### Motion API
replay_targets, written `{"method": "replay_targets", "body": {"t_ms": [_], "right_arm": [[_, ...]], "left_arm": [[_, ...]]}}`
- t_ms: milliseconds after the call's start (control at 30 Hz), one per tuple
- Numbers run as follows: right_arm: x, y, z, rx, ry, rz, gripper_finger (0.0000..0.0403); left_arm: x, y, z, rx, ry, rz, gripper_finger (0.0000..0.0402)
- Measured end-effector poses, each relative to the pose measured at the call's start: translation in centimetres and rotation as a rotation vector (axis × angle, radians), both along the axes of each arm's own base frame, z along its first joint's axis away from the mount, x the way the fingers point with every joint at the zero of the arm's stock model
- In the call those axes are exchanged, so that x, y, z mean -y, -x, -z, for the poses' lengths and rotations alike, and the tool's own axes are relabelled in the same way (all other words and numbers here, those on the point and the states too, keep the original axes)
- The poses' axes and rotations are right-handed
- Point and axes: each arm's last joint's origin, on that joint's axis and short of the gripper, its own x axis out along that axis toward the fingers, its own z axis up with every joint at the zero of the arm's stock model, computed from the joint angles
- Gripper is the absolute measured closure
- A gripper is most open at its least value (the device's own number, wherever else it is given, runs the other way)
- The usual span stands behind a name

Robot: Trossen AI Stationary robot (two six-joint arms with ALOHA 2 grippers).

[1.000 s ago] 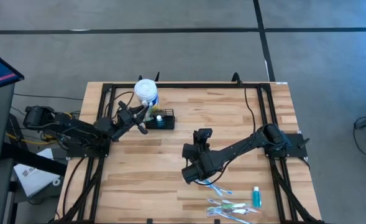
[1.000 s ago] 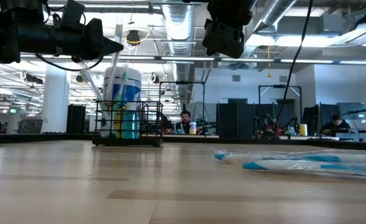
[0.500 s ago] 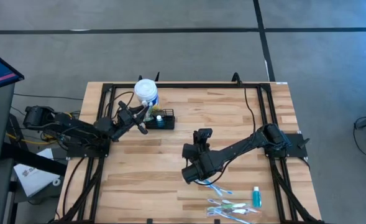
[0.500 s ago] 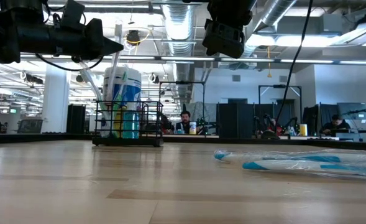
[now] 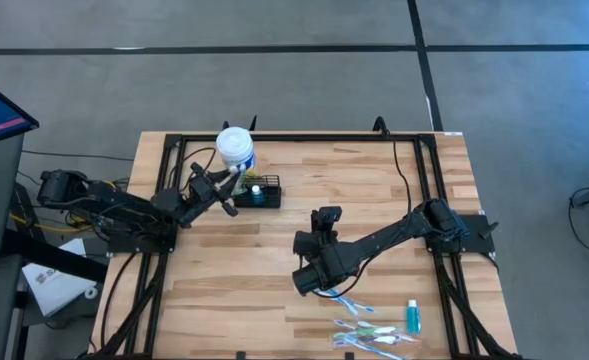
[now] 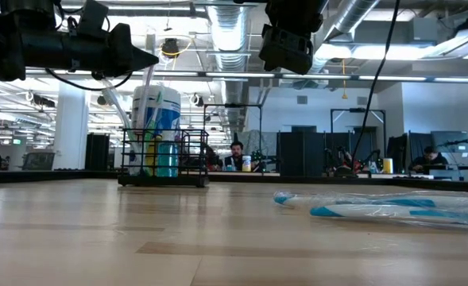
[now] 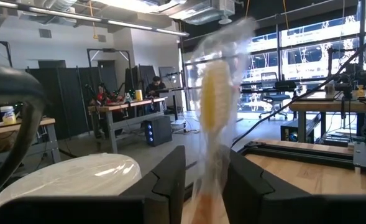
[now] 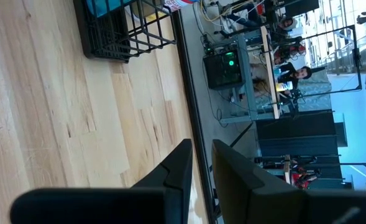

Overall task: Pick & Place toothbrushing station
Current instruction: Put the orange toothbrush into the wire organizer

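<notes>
Wooden table (image 5: 374,200): one caddy (image 5: 259,195), left claw (image 5: 232,193) around one yellow wrapped toothbrush (image 7: 217,106)

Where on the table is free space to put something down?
The wood between the black caddy and the right claw is bare, and so is the near-left corner. It is crowded around the wrapped toothbrushes and beside the white tub.

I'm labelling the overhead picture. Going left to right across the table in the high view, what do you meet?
Left gripper → black caddy → right gripper → wrapped toothbrushes → small teal bottle. The white tub overlaps the left gripper, so I leave it out.
</notes>
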Motion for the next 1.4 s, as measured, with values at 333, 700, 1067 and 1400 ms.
{"method": "replay_targets", "body": {"t_ms": [333, 700, 1067, 1400], "right_arm": [[0.01, 0.02, -0.01, -0.003, 0.001, 0.0, 0.0351], [0.01, 0.03, -0.02, -0.003, 0.0, 0.0, 0.0351], [0.0, 0.03, -0.01, -0.003, 0.0, 0.0, 0.0351], [0.0, 0.04, -0.02, -0.004, 0.0, -0.001, 0.0351]], "left_arm": [[-0.02, 0.01, 0.04, -0.001, 0.006, -0.009, 0.0314], [0.47, -0.04, 0.06, 0.008, 0.02, 0.02, 0.0313], [0.37, 0.04, 0.07, 0.009, 0.032, -0.022, 0.0313], [0.33, 0.07, -0.07, 0.067, 0.089, -0.015, 0.0318]]}}
